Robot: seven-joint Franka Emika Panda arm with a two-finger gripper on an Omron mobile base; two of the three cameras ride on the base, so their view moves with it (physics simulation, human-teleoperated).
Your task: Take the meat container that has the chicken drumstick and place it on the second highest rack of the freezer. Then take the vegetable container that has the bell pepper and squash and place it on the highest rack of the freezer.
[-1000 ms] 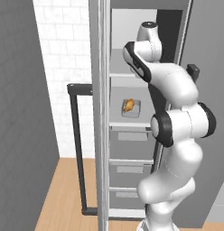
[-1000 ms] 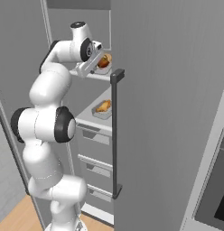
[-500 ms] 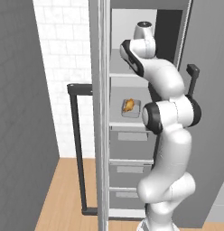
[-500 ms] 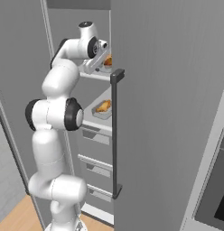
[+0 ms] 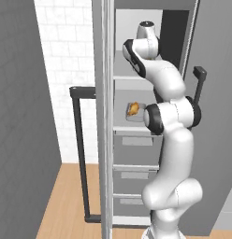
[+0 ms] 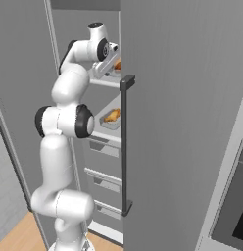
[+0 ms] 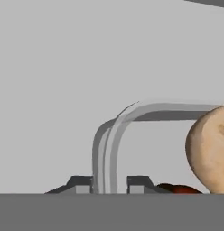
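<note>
Up on the highest rack (image 5: 121, 74) of the freezer (image 5: 136, 140), the gripper (image 7: 109, 186) straddles the vegetable container's rim (image 7: 109, 149), fingertips (image 7: 82, 184) a touch apart from it — grip easing since a second ago. Squash (image 7: 208, 151) at three o'clock, bell pepper (image 7: 179, 189) at five. On the rack below, the chicken drumstick (image 6: 111, 116) lies along its tray. The arm stands straighter than before. Wood floor (image 5: 66, 200), white tile wall (image 5: 66, 56).

Tool (image 7: 110, 186) tips straddle the clear container rim (image 7: 114, 135) — squash (image 7: 209, 151) crowds the lower right of the hand view. Bare shelf wall fills upper left. Door's dark handle (image 6: 125, 142) stands centre frame — beside the shelves.
</note>
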